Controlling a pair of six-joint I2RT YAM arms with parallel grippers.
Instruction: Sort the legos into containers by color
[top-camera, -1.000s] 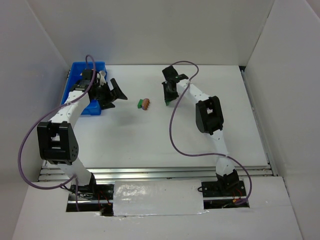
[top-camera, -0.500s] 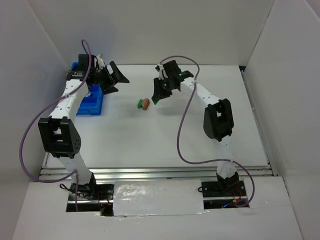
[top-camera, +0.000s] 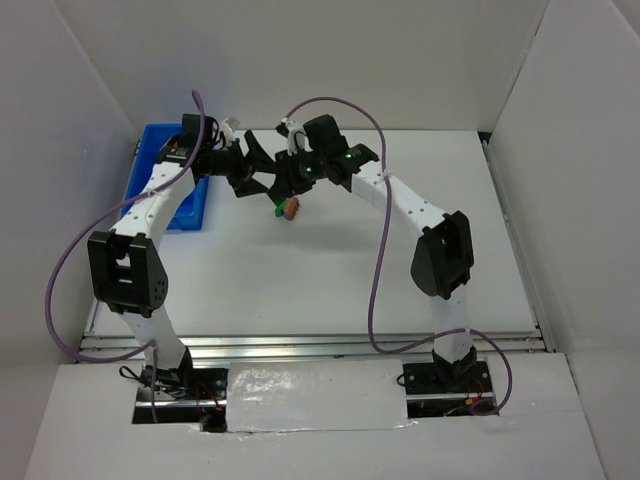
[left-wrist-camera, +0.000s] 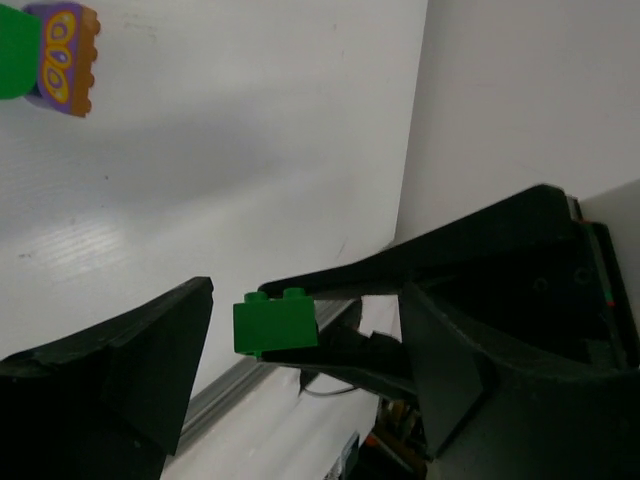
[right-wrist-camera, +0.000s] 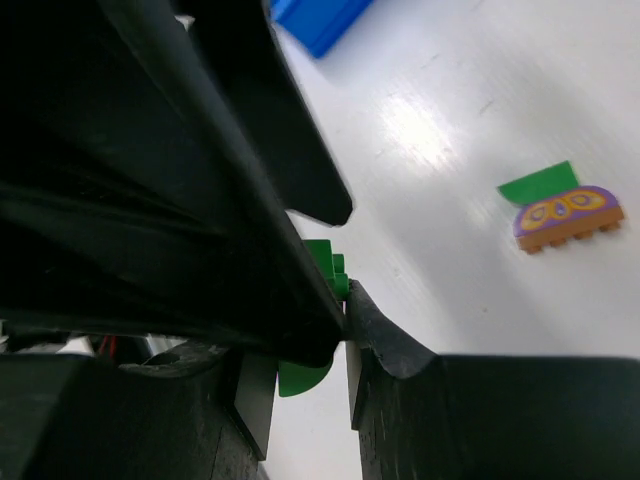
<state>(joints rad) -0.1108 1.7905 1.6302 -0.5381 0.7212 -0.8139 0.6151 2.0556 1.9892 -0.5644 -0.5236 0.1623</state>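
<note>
Overhead, the two arms meet in mid-air on the bin side of the purple piece (top-camera: 290, 207), which lies on the table (top-camera: 400, 280) with a green bit (top-camera: 278, 207) touching it. The right gripper (top-camera: 284, 184) and the left gripper (top-camera: 250, 168) face each other tip to tip. I judge this a hand-over, since the blue bin (top-camera: 150, 155) sits on the left arm's side, farther from the purple piece than either gripper. Bare table surrounds the purple piece, and the walls stand well off.

From the left wrist, the green block (left-wrist-camera: 275, 322) is pinched at the very tip of the right gripper's fingers. It sits between the spread fingers of the left gripper (left-wrist-camera: 305, 300), just beside one and apart from the other. The purple piece (left-wrist-camera: 60, 55) lies well away at the frame's corner, so closing should not disturb it.

From the right wrist, the right gripper (right-wrist-camera: 318, 330) is clamped on the green block (right-wrist-camera: 322, 268), with a left finger crossing close over it. Room is tight there. The purple piece (right-wrist-camera: 565, 215) rests beyond on open table, and the bin (right-wrist-camera: 320, 20) is farther off.
</note>
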